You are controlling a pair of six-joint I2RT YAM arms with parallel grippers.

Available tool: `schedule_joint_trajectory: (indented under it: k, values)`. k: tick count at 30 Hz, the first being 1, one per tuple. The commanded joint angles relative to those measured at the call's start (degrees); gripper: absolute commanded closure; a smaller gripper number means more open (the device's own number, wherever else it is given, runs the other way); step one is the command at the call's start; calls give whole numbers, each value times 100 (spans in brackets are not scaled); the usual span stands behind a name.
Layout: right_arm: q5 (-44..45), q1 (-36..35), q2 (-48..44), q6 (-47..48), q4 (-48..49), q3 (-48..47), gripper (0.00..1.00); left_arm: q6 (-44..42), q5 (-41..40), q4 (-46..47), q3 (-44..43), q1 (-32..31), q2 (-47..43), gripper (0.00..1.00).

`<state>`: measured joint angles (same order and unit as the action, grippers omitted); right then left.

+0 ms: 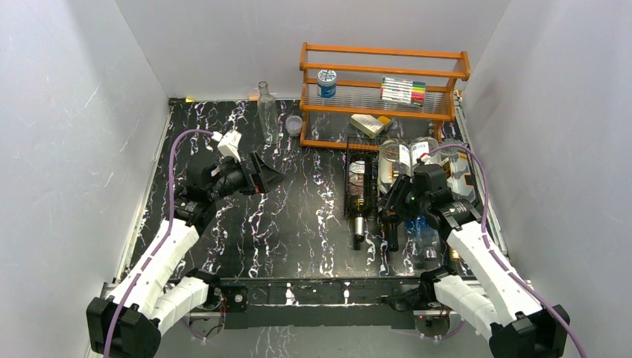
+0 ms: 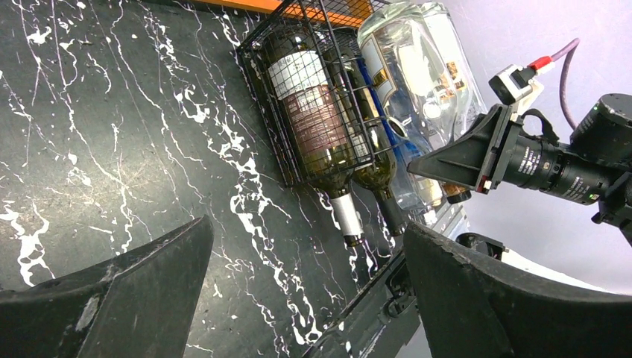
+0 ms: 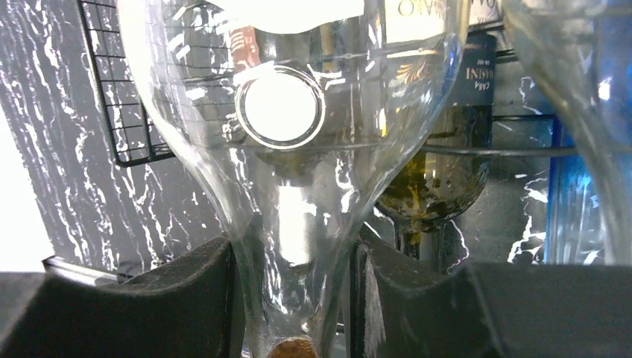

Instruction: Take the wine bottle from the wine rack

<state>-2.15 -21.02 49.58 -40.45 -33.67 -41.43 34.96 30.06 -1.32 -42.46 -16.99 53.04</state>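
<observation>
The right tool (image 3: 294, 294) has closed in on the neck of the clear wine bottle (image 3: 298, 201); both pads (image 3: 186, 298) press against the glass, so it has a grip. That bottle lies on its side in the black wine rack (image 2: 261, 112), neck toward the near edge, with a dark bottle (image 2: 313, 112) beside it. The rack sits near the surface's (image 1: 298, 216) far right corner, just in front of the orange wooden shelf (image 1: 384, 74). The left tool (image 2: 305, 231) hangs over the left half, spread wide and holding nothing.
</observation>
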Motion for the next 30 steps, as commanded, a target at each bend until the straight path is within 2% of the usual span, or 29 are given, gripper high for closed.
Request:
schedule_joint_trajectory:
  k: [1, 4, 9, 23, 30]
  values:
    - [36, 1, -495, -274, 717, -89, 74, 119, 193, 88, -123, 11, -116, 2]
    - [31, 3, -689, -365, 906, -67, 82, 113, 187, 77, -150, 9, -101, 2]
    - [-13, 3, -897, -373, 1037, -155, 100, 135, 196, 12, -180, 11, -95, 2]
    - [-233, 9, -1506, -399, 1766, -116, 100, 173, 234, -8, -298, 1, 71, 2]
    - [-409, 3, -1371, 147, 1464, -693, 100, 68, 232, -8, -320, -15, 131, 2]
